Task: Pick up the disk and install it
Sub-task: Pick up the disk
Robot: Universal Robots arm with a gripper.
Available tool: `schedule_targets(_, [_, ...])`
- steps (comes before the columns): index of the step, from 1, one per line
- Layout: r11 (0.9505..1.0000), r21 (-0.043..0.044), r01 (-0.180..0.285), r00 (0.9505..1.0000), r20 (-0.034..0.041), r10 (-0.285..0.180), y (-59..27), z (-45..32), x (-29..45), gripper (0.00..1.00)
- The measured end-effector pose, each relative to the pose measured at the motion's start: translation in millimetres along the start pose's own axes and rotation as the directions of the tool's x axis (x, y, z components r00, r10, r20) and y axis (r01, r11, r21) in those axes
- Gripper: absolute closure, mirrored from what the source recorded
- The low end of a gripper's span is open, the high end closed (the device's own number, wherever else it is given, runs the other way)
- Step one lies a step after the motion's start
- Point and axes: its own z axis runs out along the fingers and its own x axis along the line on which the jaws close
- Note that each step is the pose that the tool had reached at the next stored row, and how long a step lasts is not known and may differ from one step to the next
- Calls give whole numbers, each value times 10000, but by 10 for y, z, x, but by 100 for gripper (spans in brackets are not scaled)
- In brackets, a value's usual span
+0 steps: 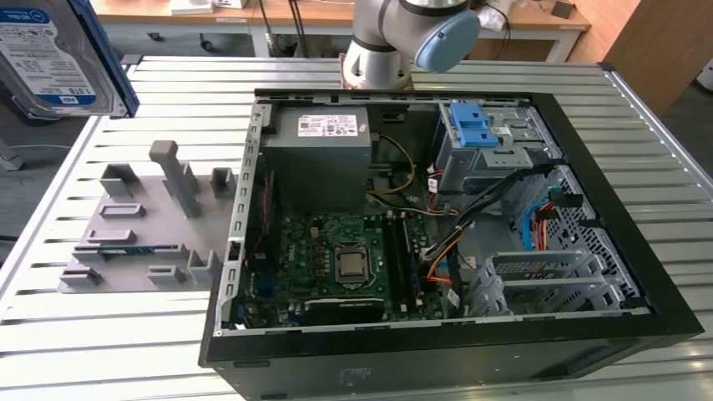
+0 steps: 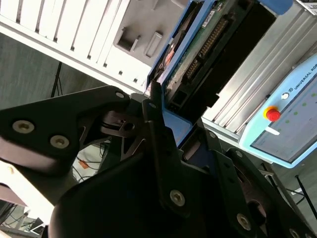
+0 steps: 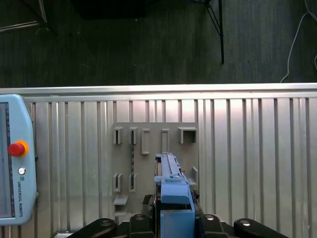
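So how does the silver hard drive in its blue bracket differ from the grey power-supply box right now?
The silver metal hard drive is held up off the table in the pincer; the grey power-supply box sits inside the open black computer case. The drive is edged in blue plastic, the box bare grey. The drive's label is white and blue, the box's sticker white. Both are rectangular metal units.

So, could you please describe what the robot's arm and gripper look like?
The arm is a silver-grey metal tube with rounded joints, one of them closed by a light blue cap. The gripper is matte black, built of angular linked plates fastened with silver screws. Its fingers are slim black bars.
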Motion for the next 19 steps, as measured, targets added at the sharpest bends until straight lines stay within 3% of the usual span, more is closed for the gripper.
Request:
schedule_targets(3, [10000, 0, 1, 10000, 0, -1, -67, 0, 4, 64])
schedule_targets(8, [10000, -3, 0, 10000, -1, 0, -97, -1, 32, 64])
schedule_targets(15, [10000, -1, 0, 10000, 0, 0, -113, -3, 171, 64])
schedule_targets(19, [10000, -2, 0, 10000, 0, 0, -155, -3, 193, 64])
